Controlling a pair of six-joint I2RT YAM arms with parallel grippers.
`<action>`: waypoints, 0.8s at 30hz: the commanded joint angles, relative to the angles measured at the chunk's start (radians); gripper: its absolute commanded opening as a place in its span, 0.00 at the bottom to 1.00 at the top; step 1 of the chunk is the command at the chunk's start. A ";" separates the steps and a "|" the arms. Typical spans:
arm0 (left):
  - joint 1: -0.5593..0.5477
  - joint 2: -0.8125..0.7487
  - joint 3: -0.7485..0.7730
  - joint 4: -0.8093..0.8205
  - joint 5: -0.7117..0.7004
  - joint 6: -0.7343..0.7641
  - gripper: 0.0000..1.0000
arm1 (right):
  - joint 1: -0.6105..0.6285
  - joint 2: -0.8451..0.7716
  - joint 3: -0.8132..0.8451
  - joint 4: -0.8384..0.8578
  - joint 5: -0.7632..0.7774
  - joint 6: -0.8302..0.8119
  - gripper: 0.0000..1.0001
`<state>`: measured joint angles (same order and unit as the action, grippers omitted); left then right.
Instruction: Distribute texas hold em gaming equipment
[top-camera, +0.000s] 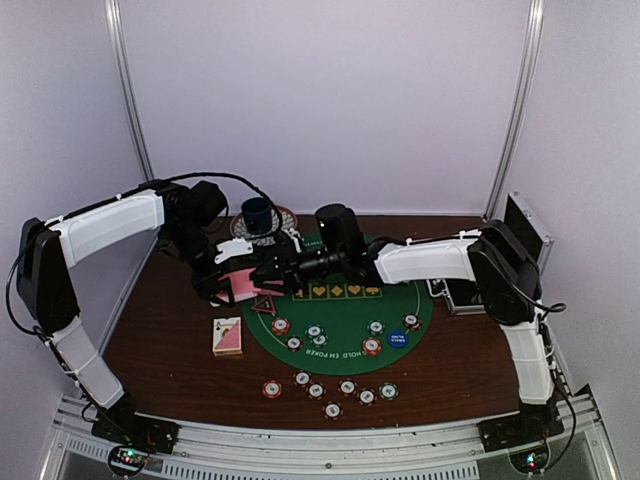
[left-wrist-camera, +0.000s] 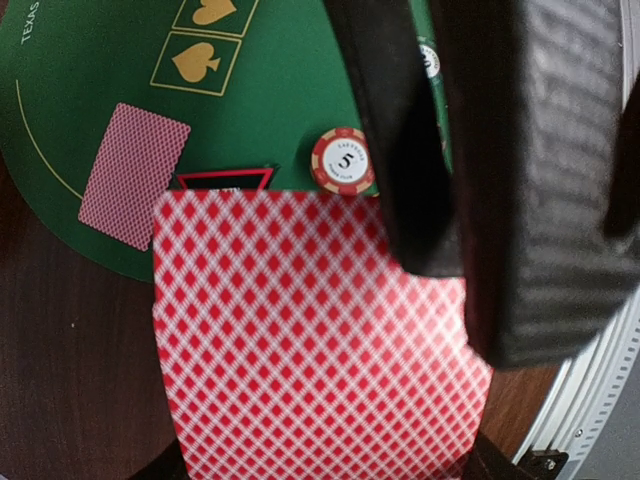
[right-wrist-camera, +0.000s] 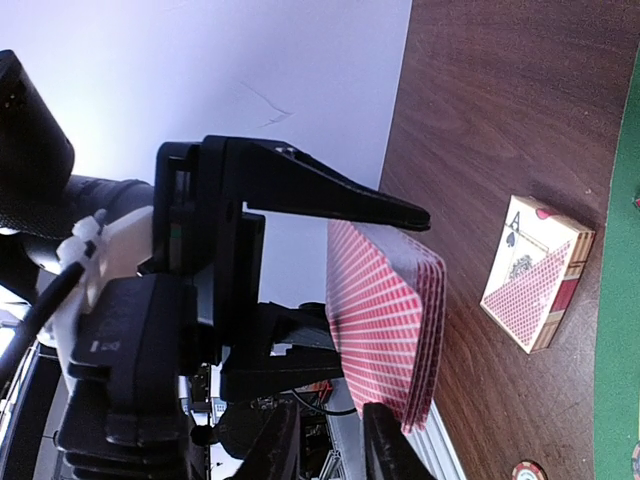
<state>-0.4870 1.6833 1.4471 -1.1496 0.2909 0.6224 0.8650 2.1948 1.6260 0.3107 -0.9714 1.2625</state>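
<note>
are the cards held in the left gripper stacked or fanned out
Stacked: the cards form one block, edges only slightly stepped.

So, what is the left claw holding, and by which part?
The deck of pink-backed cards, clamped at its two side edges by the left claw.

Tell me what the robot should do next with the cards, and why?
Probably the right fingers should pinch one off the stack of pink-backed cards to deal it. The left fingers clamp that stack, the right ones sit at its edge, and the left wrist view shows just one loose card on the green mat.
</note>
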 joint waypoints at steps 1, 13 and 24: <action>0.001 -0.020 0.003 0.003 0.001 0.002 0.00 | 0.005 0.007 0.012 -0.002 -0.025 -0.014 0.25; 0.001 -0.027 0.000 0.003 0.000 0.003 0.00 | -0.037 -0.091 -0.058 -0.127 -0.001 -0.145 0.35; 0.001 -0.025 0.006 0.004 0.005 -0.002 0.00 | -0.016 -0.035 -0.023 -0.010 -0.016 -0.047 0.38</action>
<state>-0.4870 1.6833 1.4406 -1.1526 0.2806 0.6224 0.8364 2.1563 1.5665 0.2501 -0.9863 1.1862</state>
